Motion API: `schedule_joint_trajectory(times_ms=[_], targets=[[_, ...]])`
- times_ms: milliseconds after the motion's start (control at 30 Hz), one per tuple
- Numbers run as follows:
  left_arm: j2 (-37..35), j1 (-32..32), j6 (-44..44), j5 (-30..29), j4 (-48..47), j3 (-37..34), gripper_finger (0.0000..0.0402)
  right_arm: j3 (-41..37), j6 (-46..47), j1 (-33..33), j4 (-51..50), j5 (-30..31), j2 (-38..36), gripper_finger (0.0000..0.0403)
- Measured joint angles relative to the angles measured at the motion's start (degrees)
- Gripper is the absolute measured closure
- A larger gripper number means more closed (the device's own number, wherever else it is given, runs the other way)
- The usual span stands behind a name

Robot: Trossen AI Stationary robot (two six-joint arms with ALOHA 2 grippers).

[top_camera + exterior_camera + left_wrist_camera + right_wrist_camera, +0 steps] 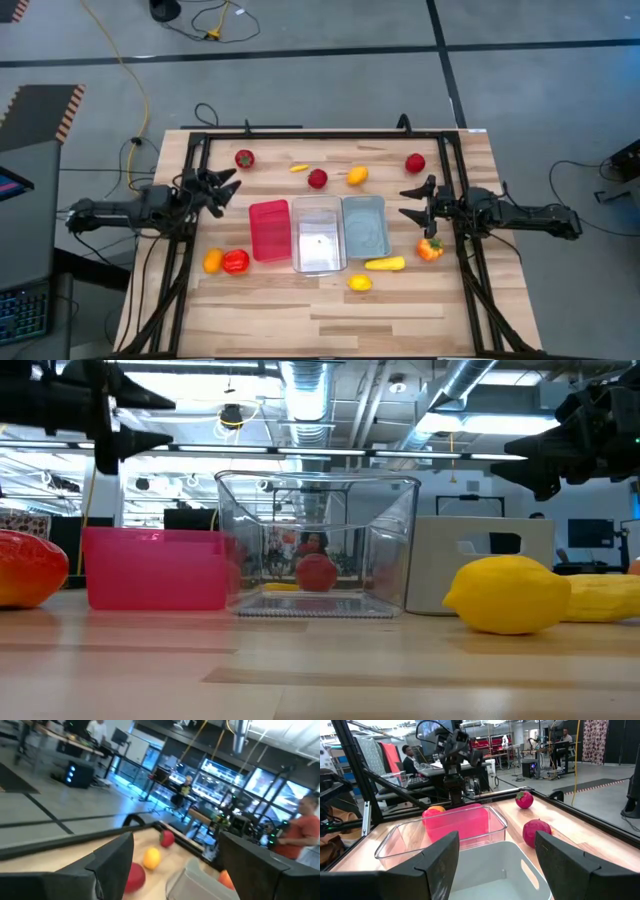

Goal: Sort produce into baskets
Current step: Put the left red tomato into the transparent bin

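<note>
Beside the red basket point(268, 231), left tool point(222, 190) hangs spread, empty; right tool point(417, 203) spread.

Overhead, table-level, two wrist views.

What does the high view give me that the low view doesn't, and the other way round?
Only the high view shows the whole spread: the orange-red pepper beside the right gripper and two red fruits near the far edge. Only the low view shows the room behind the table and the bins side-on. Both show the red bin, the clear bin, the lemon and the long yellow piece.
</note>
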Motion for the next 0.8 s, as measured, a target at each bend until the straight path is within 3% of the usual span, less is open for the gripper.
schedule_joint_trajectory(times_ms=[100,233,400,600,800], targets=[[3.88,0.0,1.91,-2.72,-0.07,3.92,0.0122,0.0,0.01,0.02,0.02,0.02,0.01,0.0117],[10.55,0.42,2.69,-10.72,-1.45,11.1,0.0122,-0.02,0.0,0.02,0.01,0.02,0.0,0.0117],[18.86,3.7,3.81,-18.87,-12.21,23.96,0.0122,-0.01,0.0,0.01,0.01,0.01,0.0,0.0117],[29.04,10.99,2.87,-17.73,-29.54,41.15,0.0122,0.0,0.0,0.02,0.0,0.02,0.0,0.0117],[39.16,19.91,1.88,-8.01,-46.31,55.13,0.0122,-0.02,0.01,0.02,0.02,0.01,0.0,0.0117]])
